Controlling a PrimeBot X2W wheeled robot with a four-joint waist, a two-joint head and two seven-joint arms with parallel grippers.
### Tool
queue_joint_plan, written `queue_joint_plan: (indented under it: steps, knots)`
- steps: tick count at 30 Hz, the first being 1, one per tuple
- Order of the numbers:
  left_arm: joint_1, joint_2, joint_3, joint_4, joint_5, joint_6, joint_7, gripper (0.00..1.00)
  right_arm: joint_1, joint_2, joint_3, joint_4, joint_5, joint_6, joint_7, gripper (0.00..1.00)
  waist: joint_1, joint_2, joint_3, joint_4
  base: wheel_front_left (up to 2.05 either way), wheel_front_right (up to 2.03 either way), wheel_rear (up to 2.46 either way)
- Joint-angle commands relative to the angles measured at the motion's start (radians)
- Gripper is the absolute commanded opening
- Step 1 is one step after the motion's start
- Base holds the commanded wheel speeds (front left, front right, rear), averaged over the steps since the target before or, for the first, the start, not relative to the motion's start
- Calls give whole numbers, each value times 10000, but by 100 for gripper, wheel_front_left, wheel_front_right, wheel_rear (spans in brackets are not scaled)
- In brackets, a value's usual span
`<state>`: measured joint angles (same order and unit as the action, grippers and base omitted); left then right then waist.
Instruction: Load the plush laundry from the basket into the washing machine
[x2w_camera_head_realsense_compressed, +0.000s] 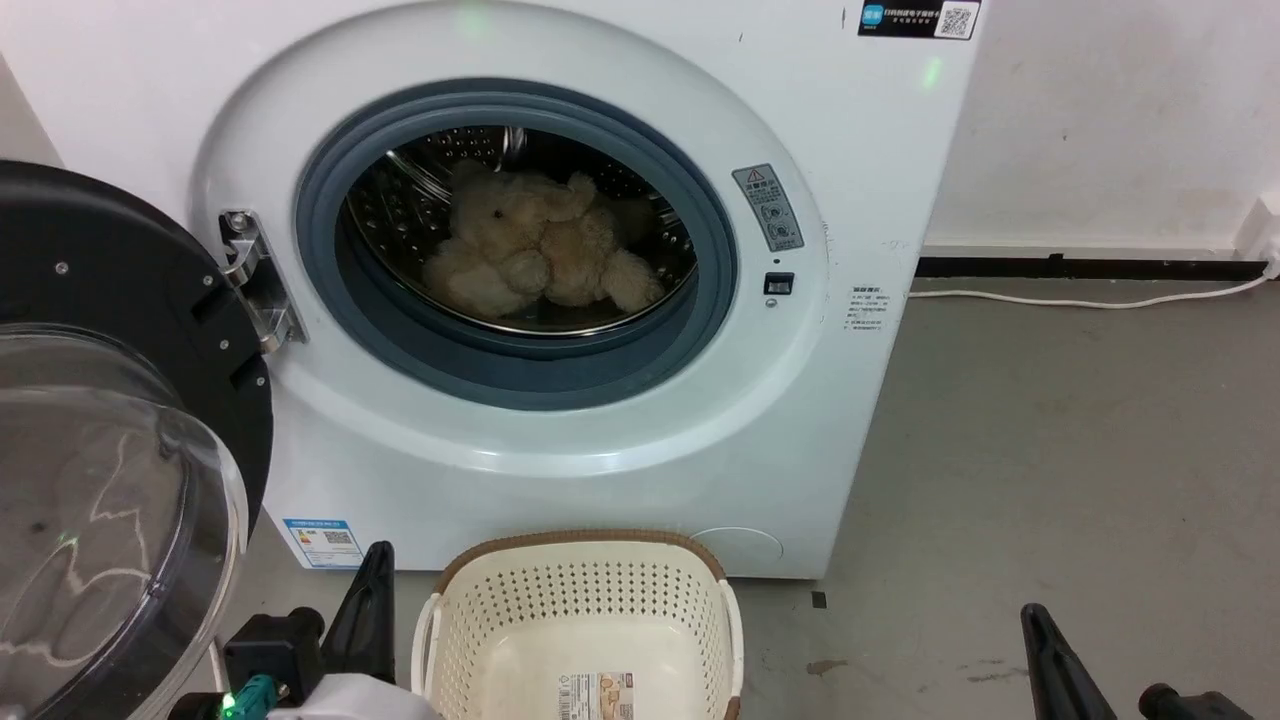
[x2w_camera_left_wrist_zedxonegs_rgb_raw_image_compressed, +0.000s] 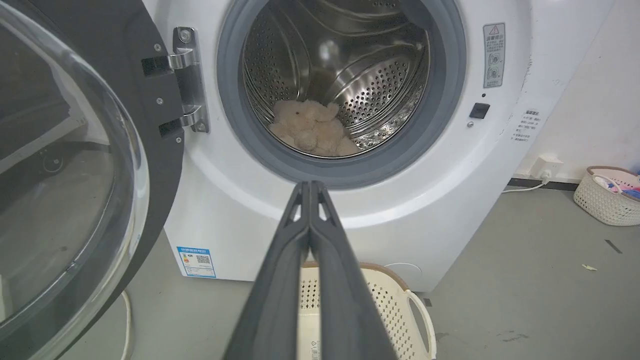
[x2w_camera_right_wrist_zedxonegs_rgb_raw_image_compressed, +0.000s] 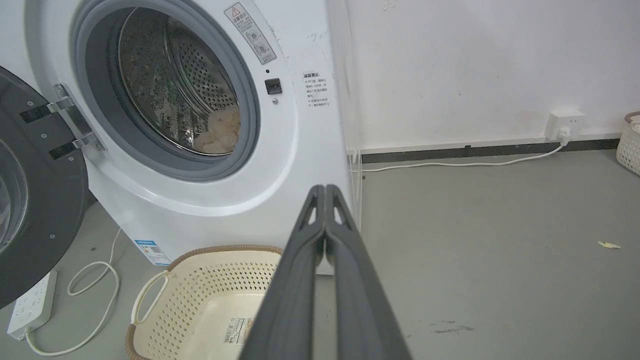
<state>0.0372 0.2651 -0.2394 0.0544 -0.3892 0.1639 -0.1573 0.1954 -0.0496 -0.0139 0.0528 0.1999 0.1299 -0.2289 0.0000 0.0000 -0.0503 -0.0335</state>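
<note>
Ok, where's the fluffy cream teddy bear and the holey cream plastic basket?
fluffy cream teddy bear (x2w_camera_head_realsense_compressed: 545, 250): head view, on the middle of its body.
holey cream plastic basket (x2w_camera_head_realsense_compressed: 580, 600): head view, on its perforated back wall.

A white wall (x2w_camera_right_wrist_zedxonegs_rgb_raw_image_compressed: 475, 60) closes the back of the room, faintly smudged and marked in places; a black skirting strip (x2w_camera_head_realsense_compressed: 1090, 268) runs along its foot; the floor (x2w_camera_right_wrist_zedxonegs_rgb_raw_image_compressed: 500, 250) is plain matt grey, evenly lit, with no hard shadows; a few dark scuffs (x2w_camera_right_wrist_zedxonegs_rgb_raw_image_compressed: 450, 328) and a small yellowish scrap (x2w_camera_right_wrist_zedxonegs_rgb_raw_image_compressed: 609, 244) lie on it; a white wall socket (x2w_camera_right_wrist_zedxonegs_rgb_raw_image_compressed: 564, 122) sits just above the skirting, and a white cable (x2w_camera_right_wrist_zedxonegs_rgb_raw_image_compressed: 450, 164) trails from it along the floor; a pale perforated hamper (x2w_camera_left_wrist_zedxonegs_rgb_raw_image_compressed: 607, 195) holding coloured items stands near the wall; a white power strip (x2w_camera_right_wrist_zedxonegs_rgb_raw_image_compressed: 30, 305) lies on the floor beside a looped white cord (x2w_camera_right_wrist_zedxonegs_rgb_raw_image_compressed: 95, 300).
</note>
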Motion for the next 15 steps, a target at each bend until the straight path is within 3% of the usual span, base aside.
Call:
queue_joint_plan:
  steps: [1,15]
  knots:
    - [-49,-51,90,-62,146,-72,63,0,-180,-1,9,-53,-93,1,74,0,0,0,5,4,0,0,0]
    - [-91,-323,389,-124,631,-275,259,0,-410,-2,26,-115,-340,2,361,0,0,0,70,47,0,0,0]
